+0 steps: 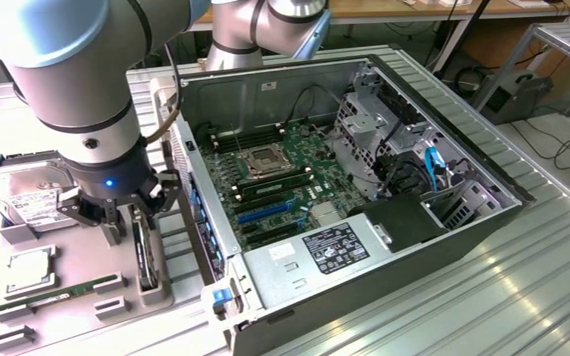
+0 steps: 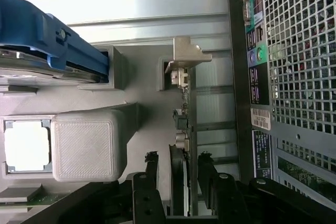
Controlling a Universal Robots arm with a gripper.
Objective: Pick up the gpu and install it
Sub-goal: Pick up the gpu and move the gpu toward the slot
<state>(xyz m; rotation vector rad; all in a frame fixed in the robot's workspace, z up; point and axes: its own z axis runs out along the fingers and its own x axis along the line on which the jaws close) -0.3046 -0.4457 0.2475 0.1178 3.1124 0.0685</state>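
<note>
Part open, the gripper point(image 1: 134, 215) hung low over the gpu point(image 1: 145, 256), its fingers point(image 2: 151, 167) straddling the card without clamping it; whether a pad grazed it was hard to judge. The gpu stood on edge in a slot of the gray parts tray point(image 1: 77, 311), just beside the open computer case point(image 1: 384, 245).

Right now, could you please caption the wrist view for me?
Open pincer flanking the upright graphics card in its grey tray, beside the computer case.
</note>
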